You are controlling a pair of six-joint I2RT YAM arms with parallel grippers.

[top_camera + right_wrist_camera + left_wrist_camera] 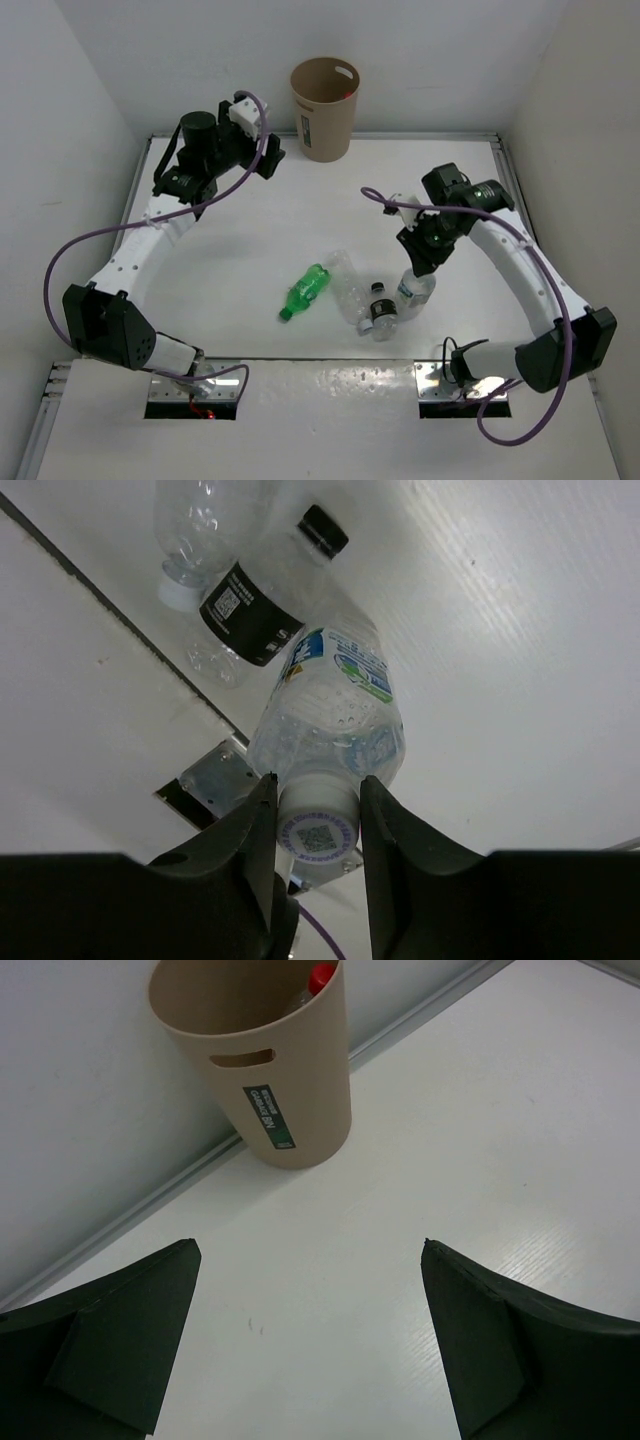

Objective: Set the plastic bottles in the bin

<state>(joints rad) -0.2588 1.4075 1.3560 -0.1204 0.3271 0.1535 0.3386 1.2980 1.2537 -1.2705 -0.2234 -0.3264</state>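
Note:
The tan bin (324,108) stands at the back of the table; in the left wrist view the bin (270,1080) holds a red-capped bottle (321,977). My left gripper (270,155) is open and empty (310,1260), just in front and left of the bin. My right gripper (418,270) is shut (318,815) on the white cap of the blue-labelled bottle (330,720), also seen from above (415,290). Beside it lie a black-labelled bottle (380,312) (250,600), a clear bottle (348,285) (200,520) and the green bottle (305,290).
White walls enclose the table on the left, back and right. The near table edge with two metal mounting plates (445,385) lies just below the bottles. Purple cables loop off both arms.

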